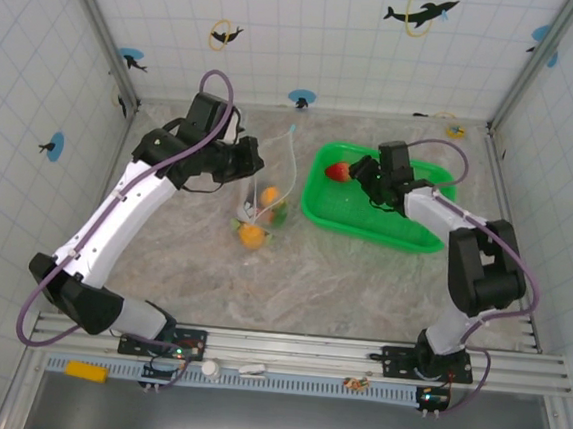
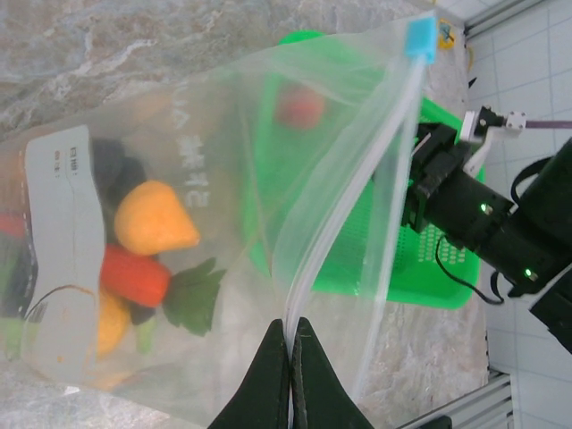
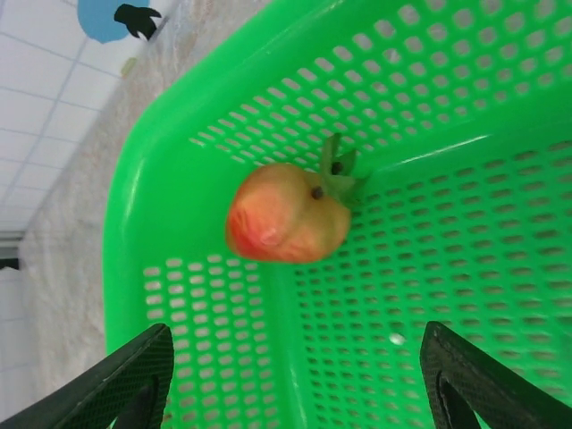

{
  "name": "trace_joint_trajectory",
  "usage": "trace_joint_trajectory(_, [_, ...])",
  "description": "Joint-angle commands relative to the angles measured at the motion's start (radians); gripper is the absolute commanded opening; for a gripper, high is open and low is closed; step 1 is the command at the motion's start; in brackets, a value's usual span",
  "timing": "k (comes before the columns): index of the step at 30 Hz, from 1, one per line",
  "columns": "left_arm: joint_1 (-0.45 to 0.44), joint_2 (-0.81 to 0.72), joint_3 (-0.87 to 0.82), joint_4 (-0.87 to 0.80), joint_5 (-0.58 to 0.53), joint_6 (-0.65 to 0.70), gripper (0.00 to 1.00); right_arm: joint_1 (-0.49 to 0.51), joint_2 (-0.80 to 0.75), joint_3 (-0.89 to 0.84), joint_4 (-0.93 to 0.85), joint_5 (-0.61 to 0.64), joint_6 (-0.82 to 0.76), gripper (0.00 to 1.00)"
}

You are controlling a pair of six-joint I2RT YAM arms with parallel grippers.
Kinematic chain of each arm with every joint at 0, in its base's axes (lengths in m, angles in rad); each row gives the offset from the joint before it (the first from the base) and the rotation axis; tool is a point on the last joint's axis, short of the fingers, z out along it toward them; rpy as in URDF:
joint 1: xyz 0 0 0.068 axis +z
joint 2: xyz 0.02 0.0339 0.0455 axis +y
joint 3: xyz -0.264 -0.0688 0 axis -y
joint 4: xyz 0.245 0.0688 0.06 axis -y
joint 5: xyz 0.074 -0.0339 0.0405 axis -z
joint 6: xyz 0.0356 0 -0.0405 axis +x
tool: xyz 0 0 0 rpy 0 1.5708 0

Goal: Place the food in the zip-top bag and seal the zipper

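Observation:
The clear zip-top bag [image 2: 223, 179] hangs from my left gripper [image 2: 293, 344], which is shut on the zipper [image 2: 357, 179] strip near one end; a blue slider [image 2: 420, 37] sits at the far end. Inside the bag lie an orange citrus [image 2: 152, 217], a carrot [image 2: 134, 275] with green leaves and a dark eggplant [image 2: 116, 165]. From above, the bag [image 1: 262, 207] dangles below the left gripper [image 1: 256, 160]. A red peach [image 3: 286, 214] rests in a corner of the green basket [image 3: 179, 134]. My right gripper [image 3: 299, 384] is open just short of the peach [image 1: 338, 171], its jaws spread wide, nothing between them.
The green mesh basket [image 1: 405, 235] stands at the right of the marble-patterned table [image 1: 290, 285], close beside the bag. The right arm [image 2: 483, 223] reaches over the basket. Tiled walls [image 1: 312, 36] close in the back and both sides.

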Motion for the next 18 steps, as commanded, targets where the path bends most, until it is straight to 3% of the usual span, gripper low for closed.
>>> trace_joint_trajectory(1, [0.003,-0.027,-0.019,-0.013,0.008,0.009,0.00,0.000,0.077,0.040,0.132,-0.017,0.149,0.77])
trace_joint_trajectory(11, [0.002,-0.065,-0.073,-0.007,-0.002,0.013,0.00,0.006,0.249,0.087,0.325,0.002,0.287,0.76])
trace_joint_trajectory(18, [0.004,-0.075,-0.091,-0.024,-0.018,0.031,0.00,0.004,0.324,0.134,0.327,0.016,0.325,0.73])
